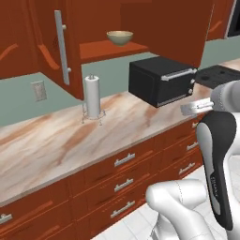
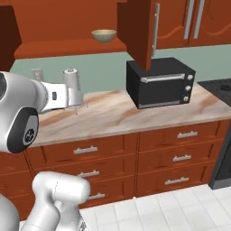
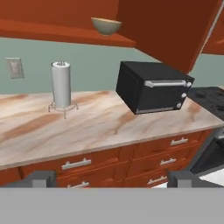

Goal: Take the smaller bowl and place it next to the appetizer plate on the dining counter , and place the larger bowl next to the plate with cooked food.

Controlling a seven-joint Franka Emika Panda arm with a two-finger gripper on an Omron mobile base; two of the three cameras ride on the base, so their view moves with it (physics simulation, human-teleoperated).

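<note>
The smaller bowl (image 1: 119,37) (image 2: 103,35) (image 3: 106,26), plain olive-tan, sits upright on the lower shelf of an open wall cabinet, above the marble counter. My gripper (image 3: 111,178) is open, its two dark fingertips spread wide with nothing between them. It hovers in front of the counter's drawers, well below and short of the bowl, and points toward the wall. The white hand (image 1: 191,108) (image 2: 67,96) hangs over the counter's front edge. The larger bowl, both plates and the dining counter are out of view.
A black toaster oven (image 1: 161,80) (image 2: 161,82) (image 3: 153,87) stands on the counter (image 1: 56,140) under the cabinet's right side. A paper towel holder (image 1: 92,97) (image 3: 61,85) stands to the left. The cabinet doors (image 1: 56,42) (image 2: 140,31) swing outward. A stove (image 2: 221,85) adjoins at right.
</note>
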